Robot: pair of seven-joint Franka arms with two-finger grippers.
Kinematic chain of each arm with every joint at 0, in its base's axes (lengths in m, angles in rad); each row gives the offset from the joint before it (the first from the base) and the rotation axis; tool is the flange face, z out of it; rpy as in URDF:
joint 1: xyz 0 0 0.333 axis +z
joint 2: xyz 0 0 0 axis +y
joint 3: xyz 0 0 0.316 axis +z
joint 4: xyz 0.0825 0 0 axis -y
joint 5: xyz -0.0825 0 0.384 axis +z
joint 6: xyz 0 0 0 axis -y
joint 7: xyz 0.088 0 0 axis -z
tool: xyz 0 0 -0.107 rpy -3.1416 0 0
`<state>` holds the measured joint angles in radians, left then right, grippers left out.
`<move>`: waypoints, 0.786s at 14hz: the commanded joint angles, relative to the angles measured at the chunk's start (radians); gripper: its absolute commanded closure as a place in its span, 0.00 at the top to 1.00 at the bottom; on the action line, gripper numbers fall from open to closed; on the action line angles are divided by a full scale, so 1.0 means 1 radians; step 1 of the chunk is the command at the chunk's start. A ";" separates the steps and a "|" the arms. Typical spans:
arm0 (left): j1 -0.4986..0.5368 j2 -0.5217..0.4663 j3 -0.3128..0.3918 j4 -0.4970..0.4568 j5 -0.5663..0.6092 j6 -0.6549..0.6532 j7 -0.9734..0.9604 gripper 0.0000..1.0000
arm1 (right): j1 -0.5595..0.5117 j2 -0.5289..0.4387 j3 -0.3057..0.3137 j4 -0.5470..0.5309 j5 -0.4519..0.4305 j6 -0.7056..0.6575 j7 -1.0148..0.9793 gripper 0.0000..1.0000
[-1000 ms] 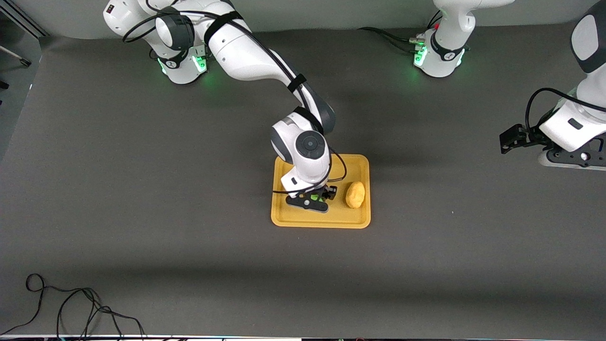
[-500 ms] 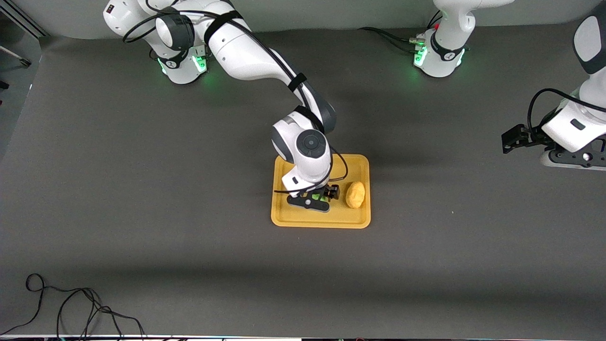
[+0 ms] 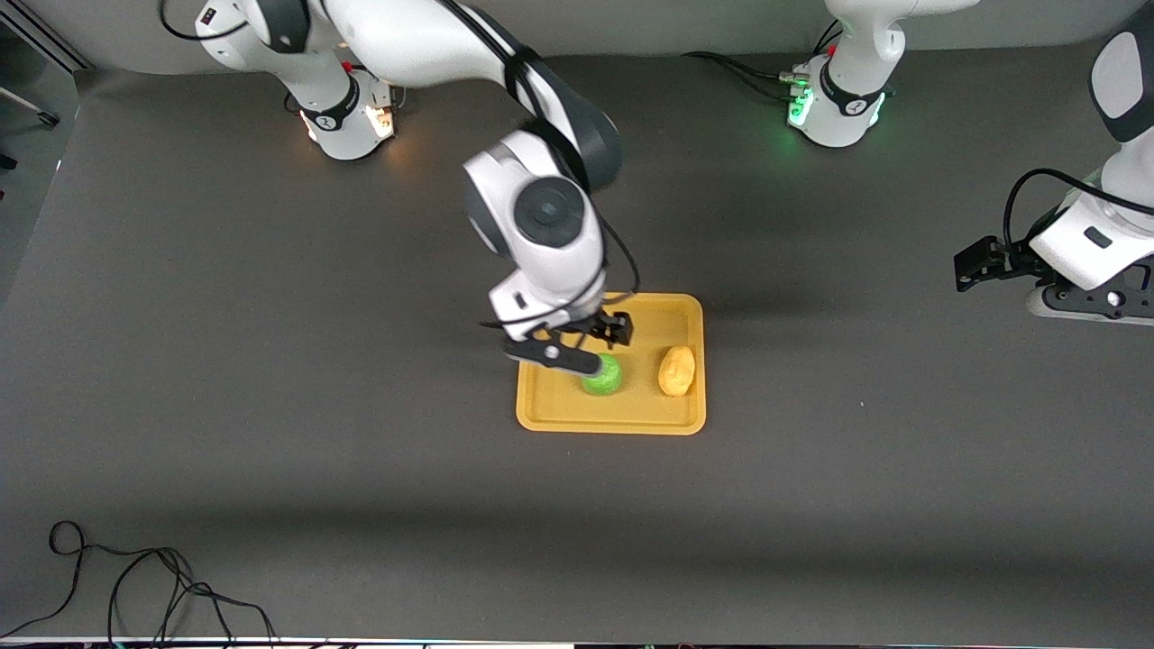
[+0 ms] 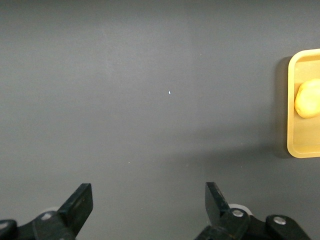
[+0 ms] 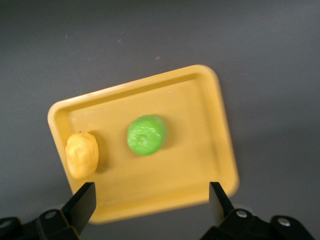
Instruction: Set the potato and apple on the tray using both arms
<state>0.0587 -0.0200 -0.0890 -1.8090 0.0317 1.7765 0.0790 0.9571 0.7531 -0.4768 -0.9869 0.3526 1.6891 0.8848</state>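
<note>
The yellow-orange tray [image 3: 550, 413] lies mid-table. The green apple [image 3: 602, 376] rests on it, and the potato [image 3: 676, 370] lies beside it toward the left arm's end. My right gripper [image 3: 612, 331] hangs open and empty above the tray, high over the apple. In the right wrist view the apple [image 5: 146, 134] and potato [image 5: 82, 154] lie on the tray [image 5: 220, 120], with my right gripper [image 5: 150, 200] open above its rim. My left gripper [image 3: 978, 263] waits open over bare table at the left arm's end. The left wrist view [image 4: 148, 200] shows the tray's edge [image 4: 292, 100] and the potato [image 4: 307, 98].
A black cable [image 3: 135, 577] lies coiled at the table's near edge toward the right arm's end. The two arm bases [image 3: 347, 117] [image 3: 834, 108] stand along the table's back edge. The table is dark grey all round the tray.
My right gripper has let go of the apple and risen from the tray; the apple now lies on the tray in plain view. The left arm has barely moved.
</note>
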 commanded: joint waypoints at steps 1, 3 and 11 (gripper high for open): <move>0.007 -0.005 -0.008 0.003 0.013 -0.014 0.013 1.00 | -0.017 -0.154 -0.058 -0.080 -0.013 -0.129 -0.090 1.00; 0.007 -0.005 -0.008 0.003 0.013 -0.014 0.013 1.00 | -0.017 -0.271 -0.121 -0.181 -0.043 -0.176 -0.244 1.00; 0.007 -0.005 -0.008 0.005 0.013 -0.022 0.015 1.00 | -0.252 -0.622 -0.085 -0.479 -0.237 -0.209 -0.619 1.00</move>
<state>0.0591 -0.0200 -0.0895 -1.8092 0.0317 1.7751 0.0804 0.8126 0.2548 -0.6662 -1.3498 0.1699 1.4653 0.3293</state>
